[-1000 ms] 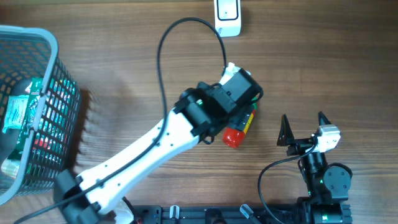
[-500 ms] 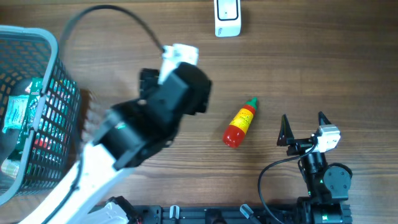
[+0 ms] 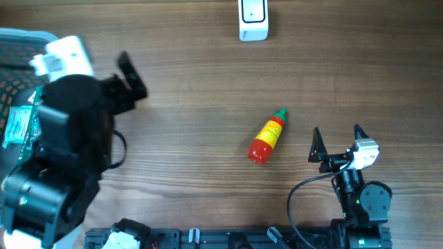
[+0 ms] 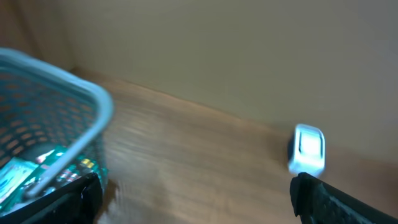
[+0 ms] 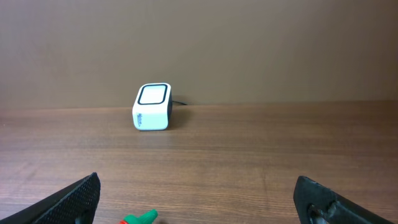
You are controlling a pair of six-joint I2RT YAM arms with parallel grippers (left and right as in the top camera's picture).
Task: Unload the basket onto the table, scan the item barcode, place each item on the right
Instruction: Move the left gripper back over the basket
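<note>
The item is a red sauce bottle (image 3: 267, 137) with a yellow label and a green cap, lying on its side on the wooden table. Only its cap (image 5: 140, 218) shows in the right wrist view. The white barcode scanner (image 3: 252, 19) stands at the far edge, also visible as the scanner (image 5: 153, 107) and the scanner (image 4: 307, 149). My right gripper (image 3: 338, 144) is open just right of the bottle, with nothing between its fingers. My left arm (image 3: 69, 138) hangs by the basket, far left of the bottle. The left gripper (image 4: 193, 196) is open and empty.
A light blue mesh basket (image 4: 62, 106) with packaged goods inside stands at the table's left edge, under my left arm. The basket's rim (image 3: 21, 34) shows in the overhead view. A black cable loops beside my right arm's base (image 3: 297, 200).
My left arm has swung from over the bottle to the far left by the basket, jaws open throughout. The bottle lies where it was. The right arm has not moved.
</note>
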